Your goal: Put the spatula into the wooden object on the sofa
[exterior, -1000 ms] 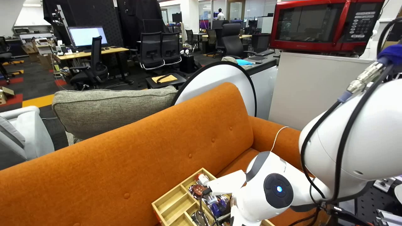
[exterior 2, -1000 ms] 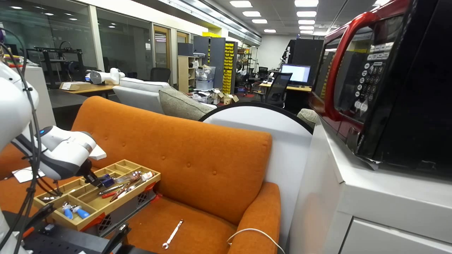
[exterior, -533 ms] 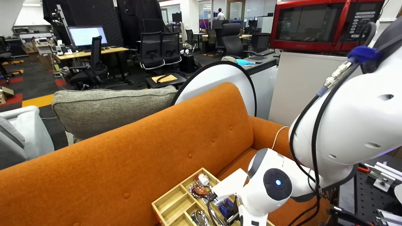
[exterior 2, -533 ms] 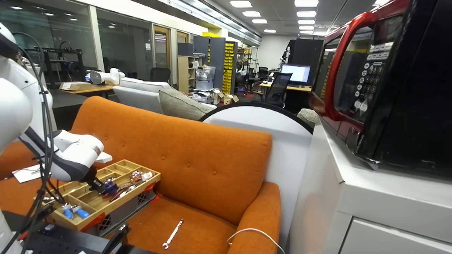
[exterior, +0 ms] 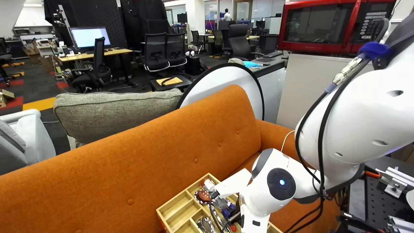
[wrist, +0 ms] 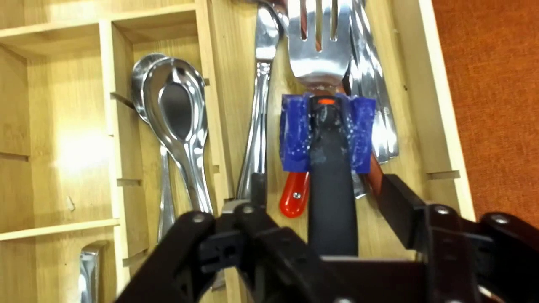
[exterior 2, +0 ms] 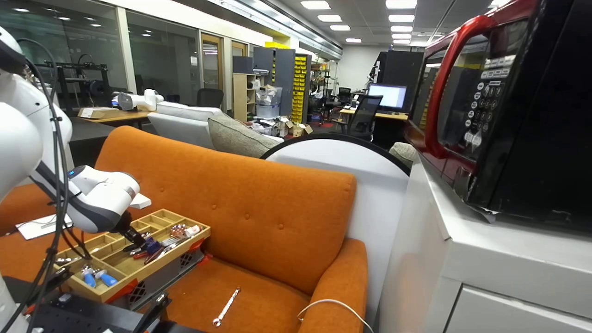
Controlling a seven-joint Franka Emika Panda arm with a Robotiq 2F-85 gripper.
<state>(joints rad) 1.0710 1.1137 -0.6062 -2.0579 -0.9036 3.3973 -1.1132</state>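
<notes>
The wooden object [exterior 2: 185, 247], a pale divided tray, sits on the orange sofa [exterior 2: 259, 194]. In the wrist view the spatula [wrist: 332, 202] shows as a thick black handle pointing up the picture over the cutlery compartment. My gripper [wrist: 329, 132] is opening around it: its black fingers are on both sides, and the blue pieces are on the handle near its far end. A silvery tined head [wrist: 321, 59] is in line beyond that end; whether it is one piece with the handle I cannot tell. In an exterior view the black fingertips [exterior 2: 152, 245] are low inside the tray. The handle's near end is hidden by the gripper.
Under and beside the handle lie a red-handled utensil [wrist: 294, 198], a table knife [wrist: 257, 139] and more cutlery. Spoons [wrist: 177, 109] fill a narrow neighbouring compartment, past a divider. Blue-handled tools [exterior 2: 107, 279] occupy another compartment. A wrench [exterior 2: 226, 307] rests on the sofa seat.
In an exterior view the gripper has shifted a little to the right, low inside the tray. The tined head beyond the blue pieces now shows more clearly in both exterior views.
</notes>
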